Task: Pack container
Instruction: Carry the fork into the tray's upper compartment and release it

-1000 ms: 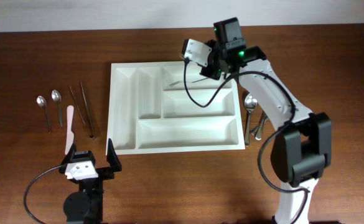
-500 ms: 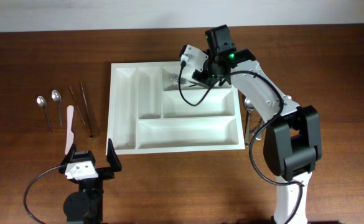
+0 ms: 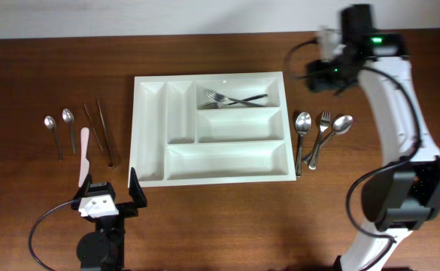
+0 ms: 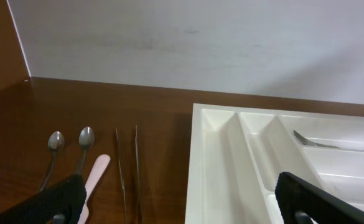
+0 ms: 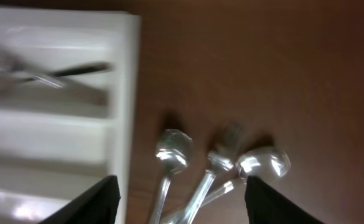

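The white cutlery tray (image 3: 227, 159) lies mid-table. Two forks (image 3: 235, 98) lie crossed in its top right compartment. My right gripper (image 3: 319, 75) hangs open past the tray's right edge, above and apart from a spoon (image 3: 302, 123), a fork (image 3: 324, 122) and a second spoon (image 3: 343, 123) on the wood. In the right wrist view this spoon (image 5: 172, 152), fork (image 5: 222, 152) and spoon (image 5: 266, 163) show between the open fingers of the right gripper (image 5: 182, 205). My left gripper (image 3: 110, 192) stands wide open and empty near the tray's front left corner.
Left of the tray lie two small spoons (image 3: 50, 124) (image 3: 68, 117), a pale pink spatula (image 3: 85, 154) and thin metal tongs (image 3: 103, 132). The left wrist view shows the tray's left rim (image 4: 197, 162), the same spoons (image 4: 56, 140), the pink spatula (image 4: 94, 174) and the tongs (image 4: 129, 168).
My right gripper opened over the top right compartment, left a fork there, and swung right to above the loose cutlery. The left arm has not moved.
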Controlling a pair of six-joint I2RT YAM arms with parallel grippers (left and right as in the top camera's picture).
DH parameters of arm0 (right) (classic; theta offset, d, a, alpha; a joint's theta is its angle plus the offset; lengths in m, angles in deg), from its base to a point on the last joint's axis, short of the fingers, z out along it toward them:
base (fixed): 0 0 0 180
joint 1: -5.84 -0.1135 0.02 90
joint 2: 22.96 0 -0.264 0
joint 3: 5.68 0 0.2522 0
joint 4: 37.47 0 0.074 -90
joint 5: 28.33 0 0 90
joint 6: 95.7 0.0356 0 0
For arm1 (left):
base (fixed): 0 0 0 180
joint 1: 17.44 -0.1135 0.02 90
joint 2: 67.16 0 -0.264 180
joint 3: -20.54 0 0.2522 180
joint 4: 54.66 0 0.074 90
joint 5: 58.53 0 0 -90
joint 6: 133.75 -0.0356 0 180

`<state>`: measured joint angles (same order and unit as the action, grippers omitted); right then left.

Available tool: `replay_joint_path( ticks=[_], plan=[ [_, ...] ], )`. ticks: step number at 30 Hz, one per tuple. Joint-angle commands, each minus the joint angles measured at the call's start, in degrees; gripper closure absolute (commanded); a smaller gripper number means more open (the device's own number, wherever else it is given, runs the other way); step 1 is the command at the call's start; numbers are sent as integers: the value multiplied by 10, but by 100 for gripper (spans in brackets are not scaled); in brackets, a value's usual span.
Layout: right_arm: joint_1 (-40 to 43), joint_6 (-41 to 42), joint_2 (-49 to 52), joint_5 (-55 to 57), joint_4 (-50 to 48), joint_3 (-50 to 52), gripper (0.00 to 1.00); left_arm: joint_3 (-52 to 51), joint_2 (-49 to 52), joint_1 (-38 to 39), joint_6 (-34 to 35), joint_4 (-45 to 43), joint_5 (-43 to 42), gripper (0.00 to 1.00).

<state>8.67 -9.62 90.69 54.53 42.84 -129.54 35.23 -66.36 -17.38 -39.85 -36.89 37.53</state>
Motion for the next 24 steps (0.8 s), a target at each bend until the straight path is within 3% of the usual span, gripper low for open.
replay_joint_path(
  ticks=[1,4,9,15,24],
  plan=[
    [41,144,3,-13,10,42,38,-4,-5,3,-5,-1,4,1],
    [65,187,3,-17,16,83,40,-4,-5,3,-5,-1,4,1],
    [63,188,3,-29,3,141,41,-4,-5,3,-5,-1,4,1],
    [45,203,3,-28,-61,217,51,-4,-5,3,-5,-1,4,1],
    [42,209,10,-28,-174,289,53,-4,-5,3,-5,-1,4,1]
  ],
)
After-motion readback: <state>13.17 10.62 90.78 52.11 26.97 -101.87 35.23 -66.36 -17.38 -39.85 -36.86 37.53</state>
